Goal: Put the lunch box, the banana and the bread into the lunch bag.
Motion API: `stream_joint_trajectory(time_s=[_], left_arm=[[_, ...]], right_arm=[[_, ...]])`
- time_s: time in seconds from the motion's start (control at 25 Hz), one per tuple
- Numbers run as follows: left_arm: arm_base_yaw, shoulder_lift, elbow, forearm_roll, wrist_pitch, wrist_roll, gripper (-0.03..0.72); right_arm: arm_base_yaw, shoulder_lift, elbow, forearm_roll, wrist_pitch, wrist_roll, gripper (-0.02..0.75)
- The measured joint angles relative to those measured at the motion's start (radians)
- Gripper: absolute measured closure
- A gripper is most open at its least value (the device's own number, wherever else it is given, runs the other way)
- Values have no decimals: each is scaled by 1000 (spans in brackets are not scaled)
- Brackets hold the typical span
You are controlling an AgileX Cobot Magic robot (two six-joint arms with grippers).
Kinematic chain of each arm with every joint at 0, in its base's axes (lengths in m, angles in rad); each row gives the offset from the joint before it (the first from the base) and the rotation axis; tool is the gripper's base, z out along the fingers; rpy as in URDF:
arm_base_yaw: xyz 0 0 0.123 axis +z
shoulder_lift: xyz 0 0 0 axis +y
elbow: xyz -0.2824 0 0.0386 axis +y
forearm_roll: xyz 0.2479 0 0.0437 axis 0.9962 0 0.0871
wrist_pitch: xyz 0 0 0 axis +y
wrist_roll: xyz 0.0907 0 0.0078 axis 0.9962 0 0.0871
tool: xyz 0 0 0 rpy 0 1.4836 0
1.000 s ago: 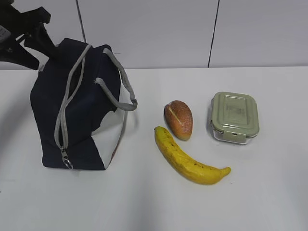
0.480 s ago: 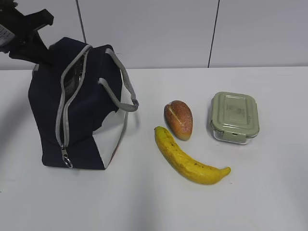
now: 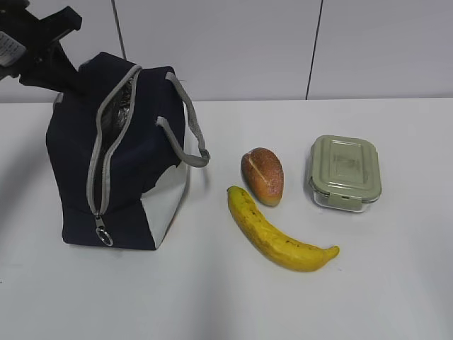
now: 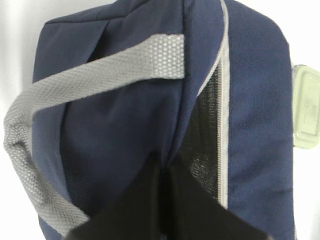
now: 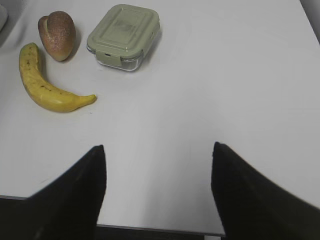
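Observation:
The navy lunch bag (image 3: 120,166) stands at the left, its grey zipper parted at the top and showing a silvery lining. My left gripper (image 3: 64,71) is at the bag's top back corner; in the left wrist view it (image 4: 164,162) is shut on the bag's fabric edge (image 4: 125,125) beside the opening. The bread (image 3: 262,176), the banana (image 3: 276,234) and the green-lidded lunch box (image 3: 345,172) lie on the table to the bag's right. My right gripper (image 5: 157,150) is open and empty above the table's near edge, with the bread (image 5: 57,34), banana (image 5: 42,82) and lunch box (image 5: 124,36) ahead of it.
The white table (image 3: 354,297) meets a white panelled wall (image 3: 248,49) at the back. The bag's grey handle (image 3: 191,138) hangs toward the bread. The zipper's ring pull (image 3: 104,237) sits low on the bag's front. The table's front edge (image 5: 160,231) lies just below my right gripper.
My left gripper has moved slightly right and closed on the bag's top edge. The zipper opening has spread wider and the bag has shifted slightly right. The food has not moved.

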Motion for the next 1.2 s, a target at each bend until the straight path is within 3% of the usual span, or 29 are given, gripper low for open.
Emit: stream_joint_trajectory(time_s=[0.56, 0.72, 1.2], left_arm=[[0, 0, 0, 0, 3, 0, 691], [0, 0, 0, 0, 4, 0, 691], [0, 0, -1, 0, 24, 0, 691]], right_arm=[[0, 0, 0, 2, 0, 0, 247], [0, 20, -19, 48, -14, 0, 247], [0, 507, -99, 221, -211, 0, 247]])
